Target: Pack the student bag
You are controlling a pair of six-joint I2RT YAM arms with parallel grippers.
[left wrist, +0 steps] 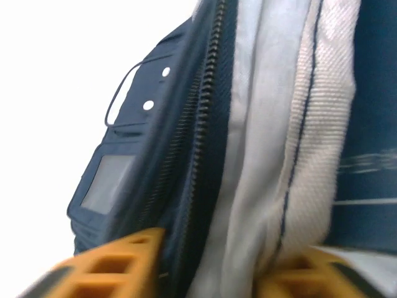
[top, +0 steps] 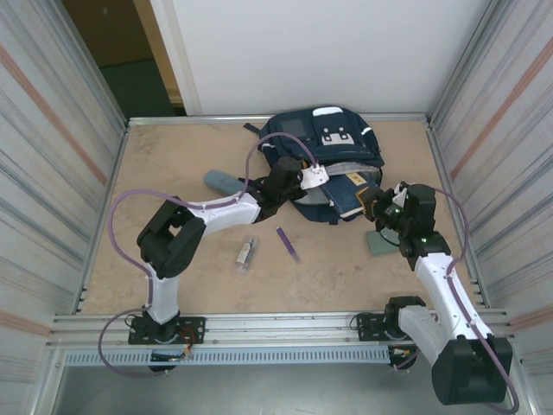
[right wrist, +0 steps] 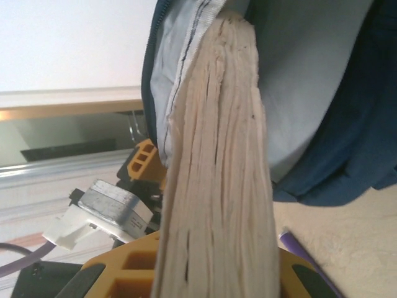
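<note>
Top external: your right hand (top: 376, 206) grips a thick cream-paged book (right wrist: 217, 186), tip inside the navy fabric student bag (top: 333, 138), far centre of the bench (top: 173, 164); left hand (left wrist: 211, 273) straddles its rim, grip unclear; purple pen (top: 287, 244) unpacked.

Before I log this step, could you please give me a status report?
Left hand astride student bag open rim, grip unclear. Right hand shut on book, its end at the bag mouth. No obstruction seen.
</note>
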